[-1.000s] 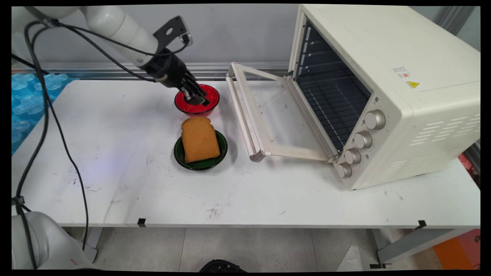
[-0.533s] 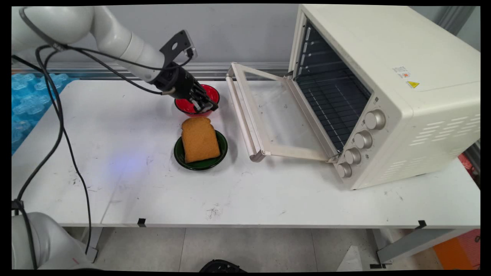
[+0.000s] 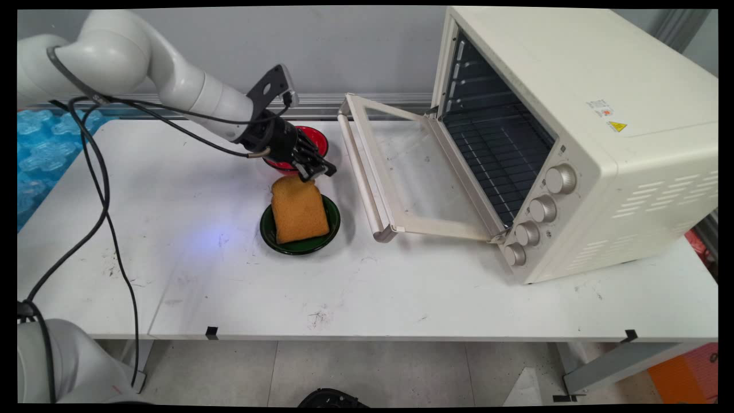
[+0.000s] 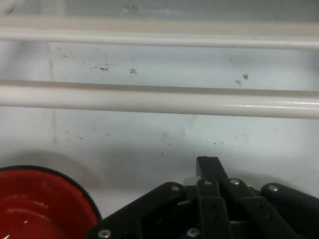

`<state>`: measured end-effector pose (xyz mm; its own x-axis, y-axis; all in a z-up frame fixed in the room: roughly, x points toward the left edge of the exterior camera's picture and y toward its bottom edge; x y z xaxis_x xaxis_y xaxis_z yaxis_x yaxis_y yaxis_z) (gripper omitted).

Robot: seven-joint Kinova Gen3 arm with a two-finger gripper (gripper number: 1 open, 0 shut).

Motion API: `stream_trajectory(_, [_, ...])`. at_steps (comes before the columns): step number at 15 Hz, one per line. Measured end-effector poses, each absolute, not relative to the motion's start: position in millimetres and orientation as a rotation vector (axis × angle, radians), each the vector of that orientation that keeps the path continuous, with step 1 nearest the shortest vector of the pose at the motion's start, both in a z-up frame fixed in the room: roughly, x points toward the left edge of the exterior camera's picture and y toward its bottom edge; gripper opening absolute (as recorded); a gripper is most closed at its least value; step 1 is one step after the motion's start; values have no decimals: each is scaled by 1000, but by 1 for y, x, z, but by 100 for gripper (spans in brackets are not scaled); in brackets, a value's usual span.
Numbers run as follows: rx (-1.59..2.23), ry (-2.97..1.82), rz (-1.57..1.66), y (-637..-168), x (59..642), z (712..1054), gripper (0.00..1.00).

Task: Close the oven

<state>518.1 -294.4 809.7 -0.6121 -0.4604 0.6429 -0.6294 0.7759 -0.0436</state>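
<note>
The bowl (image 3: 309, 140) was red with a black rim. The plate (image 3: 331, 226) was dark green. The toast (image 3: 298, 209) was golden brown. The oven (image 3: 602, 143) was cream, the table (image 3: 401, 287) white.

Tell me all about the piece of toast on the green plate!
The toast is one thick slice, golden brown, with a rounded top and a flat bottom edge. It lies flat on a small dark green plate near the middle of the white table, its rounded end sticking out past the plate's rim toward the red bowl. The black end effector hangs just above that end; contact cannot be told.
</note>
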Motion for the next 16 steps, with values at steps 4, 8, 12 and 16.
stream_trajectory(4, [770, -2327, 348, -298, 516, 797, 0])
stream_trajectory(8, [737, -2313, 345, -304, 512, 787, 0])
stream_trajectory(12, [718, -2299, 342, -309, 508, 781, 0])
stream_trajectory(16, [709, -2280, 341, -315, 503, 777, 0])
